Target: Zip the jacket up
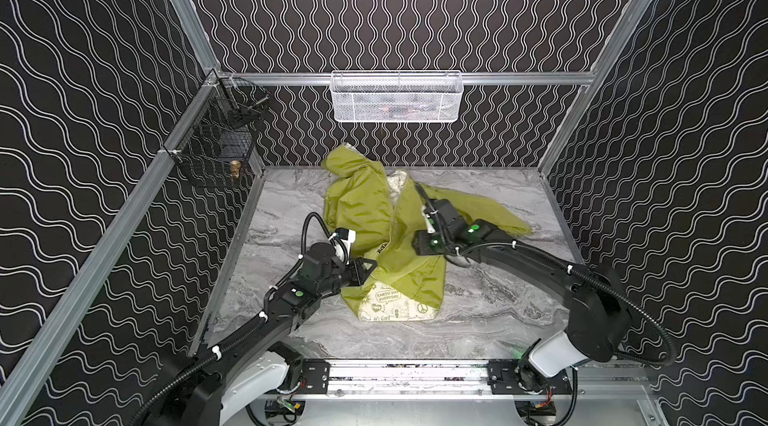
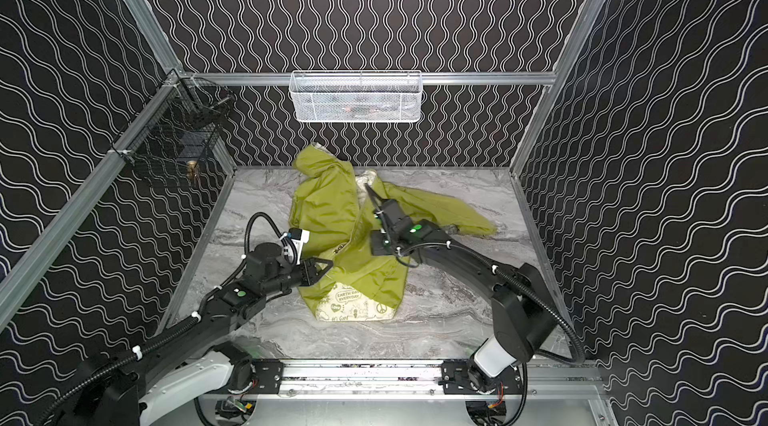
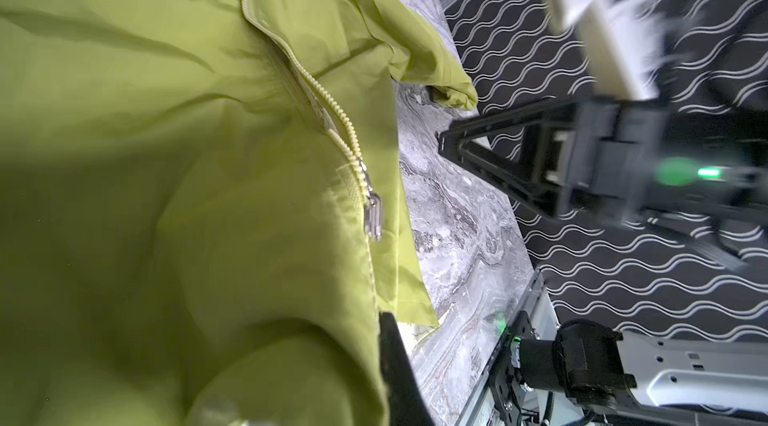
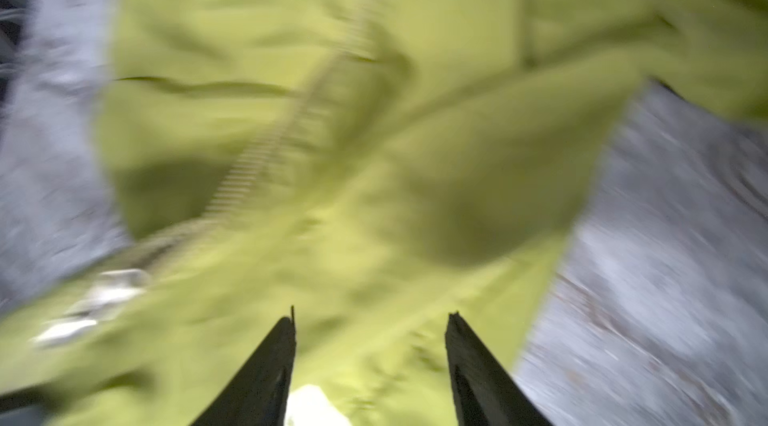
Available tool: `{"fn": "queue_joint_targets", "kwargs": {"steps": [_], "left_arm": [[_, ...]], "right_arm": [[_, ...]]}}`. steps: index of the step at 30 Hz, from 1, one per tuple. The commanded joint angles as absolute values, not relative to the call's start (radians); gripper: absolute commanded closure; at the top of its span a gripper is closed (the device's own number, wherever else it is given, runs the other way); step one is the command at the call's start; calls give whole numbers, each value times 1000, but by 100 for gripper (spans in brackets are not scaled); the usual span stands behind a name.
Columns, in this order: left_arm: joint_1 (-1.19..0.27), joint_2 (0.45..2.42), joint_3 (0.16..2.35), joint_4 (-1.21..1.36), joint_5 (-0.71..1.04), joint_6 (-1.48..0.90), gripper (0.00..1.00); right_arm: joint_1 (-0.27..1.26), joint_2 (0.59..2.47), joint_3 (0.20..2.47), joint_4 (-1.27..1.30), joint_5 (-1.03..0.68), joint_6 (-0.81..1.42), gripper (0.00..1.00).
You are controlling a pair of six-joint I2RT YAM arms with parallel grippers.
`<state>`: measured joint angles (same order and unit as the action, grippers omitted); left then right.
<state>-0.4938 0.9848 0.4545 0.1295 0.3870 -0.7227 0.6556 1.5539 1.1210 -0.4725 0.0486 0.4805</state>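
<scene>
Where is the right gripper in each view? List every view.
Top view: right gripper just right of centre, over the jacket.
Top view: gripper just left of centre.
Left wrist: gripper beyond the jacket's edge, over the table.
Right wrist: gripper open, framing the jacket.
Shared landmark: jacket.

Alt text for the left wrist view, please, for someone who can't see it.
A lime-green jacket fills most of the frame, its pale zipper running to a clear pull partway along. Past the fabric's edge are the grey marble table and, blurred, the black right gripper.
</scene>
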Motion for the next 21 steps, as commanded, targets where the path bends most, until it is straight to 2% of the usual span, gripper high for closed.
{"fn": "queue_joint_targets", "kwargs": {"steps": [1, 8, 21], "left_arm": [[-484, 979, 489, 45, 381, -667, 100], [-475, 965, 542, -6, 379, -650, 100], [-456, 936, 579, -59, 376, -632, 100]], "right_arm": [[588, 1508, 1008, -404, -57, 571, 39], [542, 1514, 829, -303, -132, 645, 38], [549, 1615, 744, -97, -253, 778, 47]]}}
